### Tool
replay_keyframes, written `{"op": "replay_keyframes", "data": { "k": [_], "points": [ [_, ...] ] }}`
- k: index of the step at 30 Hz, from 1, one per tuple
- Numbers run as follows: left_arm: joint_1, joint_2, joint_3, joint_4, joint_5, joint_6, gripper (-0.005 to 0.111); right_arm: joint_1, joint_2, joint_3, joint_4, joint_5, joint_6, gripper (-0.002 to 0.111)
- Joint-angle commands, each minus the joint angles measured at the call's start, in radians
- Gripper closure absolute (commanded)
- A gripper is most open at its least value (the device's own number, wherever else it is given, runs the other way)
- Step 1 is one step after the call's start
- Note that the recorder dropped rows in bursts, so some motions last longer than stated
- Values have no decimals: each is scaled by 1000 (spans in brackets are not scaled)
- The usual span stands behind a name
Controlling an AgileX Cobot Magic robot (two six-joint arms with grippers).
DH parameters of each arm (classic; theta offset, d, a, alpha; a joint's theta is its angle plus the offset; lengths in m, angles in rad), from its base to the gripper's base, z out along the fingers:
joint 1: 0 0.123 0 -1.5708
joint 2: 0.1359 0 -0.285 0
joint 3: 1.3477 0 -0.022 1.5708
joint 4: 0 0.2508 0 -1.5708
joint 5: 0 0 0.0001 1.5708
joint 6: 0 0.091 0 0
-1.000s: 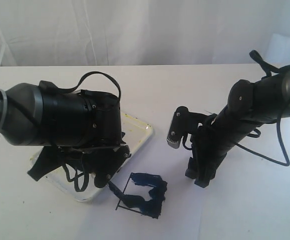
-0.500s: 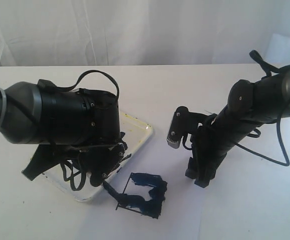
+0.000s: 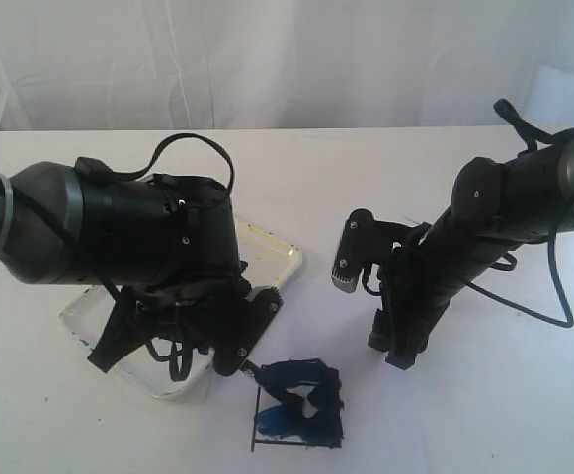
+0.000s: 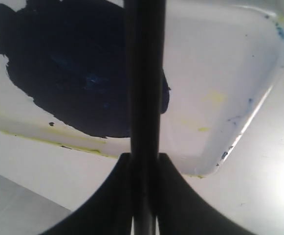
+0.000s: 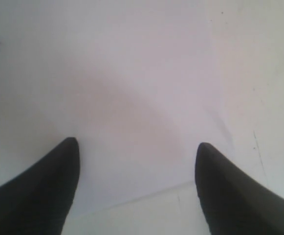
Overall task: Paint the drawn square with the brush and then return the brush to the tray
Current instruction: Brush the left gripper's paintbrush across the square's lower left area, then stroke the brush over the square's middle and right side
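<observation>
L gripper (image 4: 144, 164) is clamped on the brush (image 4: 143, 83), whose handle runs btw. its fingers above the tray (image 4: 251, 112) w/ a dark blue puddle (image 4: 73, 73). In the ext. view the tip seems to meet the drawn square (image 3: 301, 413), mostly smeared blue, just beside the tray. R gripper (image 5: 137, 147) sits well apart, jaws spread wide over white surface.
</observation>
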Motion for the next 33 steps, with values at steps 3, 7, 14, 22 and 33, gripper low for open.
{"op": "replay_keyframes", "data": {
  "k": [3,7,14,22,33],
  "points": [
    [-2,-5,6,-49,-31,-3,107,0,4,4,-17,0,-2,45],
    [-21,-5,6,-111,-36,46,107,0,4,4,-17,0,-18,45],
    [-69,-5,6,-114,22,61,107,0,4,4,-17,-7,-7,45],
    [-71,-5,6,-114,66,54,107,0,4,4,-17,-7,-7,45],
    [-69,-5,6,-101,148,19,107,0,4,4,-15,-7,-7,45]
  ]
}}
